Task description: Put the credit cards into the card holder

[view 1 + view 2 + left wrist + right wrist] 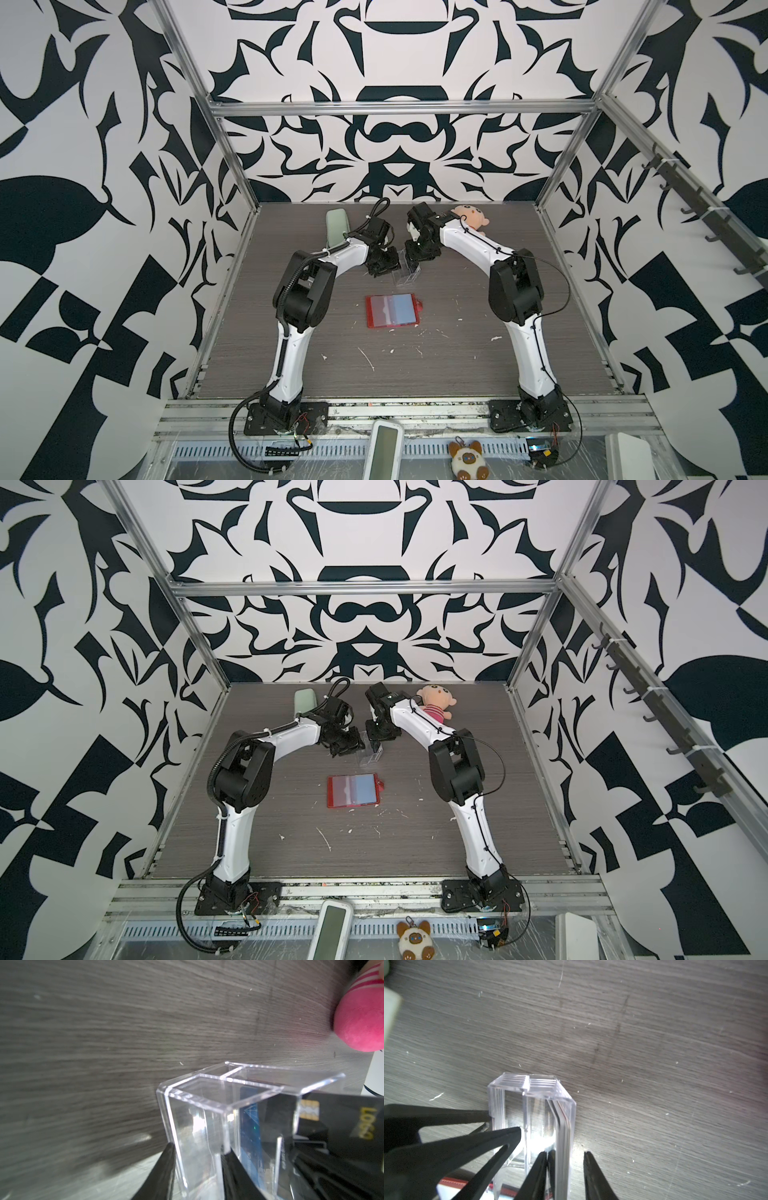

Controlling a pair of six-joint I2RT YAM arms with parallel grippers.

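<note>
The red card holder (392, 311) lies open and flat mid-table, showing its clear sleeves; its edge (452, 1183) shows in the right wrist view. Behind it stands a clear acrylic box (405, 272) with the credit cards (562, 1142) upright in one compartment. A blue card (249, 1126) and a black card (342, 1126) with gold lettering show there. My left gripper (199, 1148) is part open at the box's empty compartment. My right gripper (565, 1152) is open. One finger is inside, against the cards. The other stands outside the box wall, with a gap.
A pale green zip case (337, 226) lies at the back left. A plush doll (436, 704) in pink stripes sits at the back right, just behind the right arm. White scraps dot the table's front half. A cat plush (465, 459) sits on the front ledge.
</note>
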